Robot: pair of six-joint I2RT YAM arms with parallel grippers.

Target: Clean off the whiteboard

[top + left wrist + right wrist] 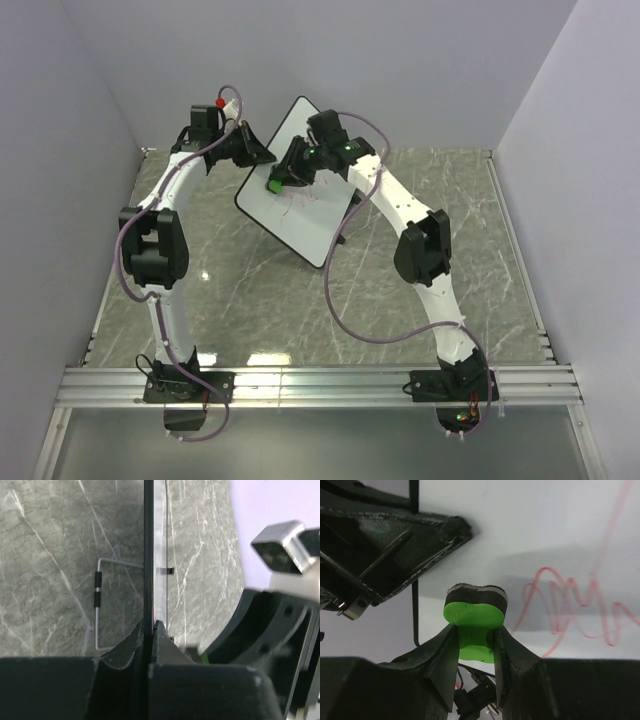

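The right gripper (476, 639) pinches a green eraser (474, 611), whose felt end faces the whiteboard (535, 525) straight ahead. A red scribble (570, 605) lies just right of it. The left gripper (150, 632) is clamped tight on the whiteboard's thin edge, which runs away ahead of its fingers, tilted over the table (250, 290) beyond.

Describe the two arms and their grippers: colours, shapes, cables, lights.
The left arm and right arm have white tubular links with bulky black joint housings. A mauve cable loops along each. The left gripper and right gripper are black with tapered fingers. A green light glows on the right wrist.
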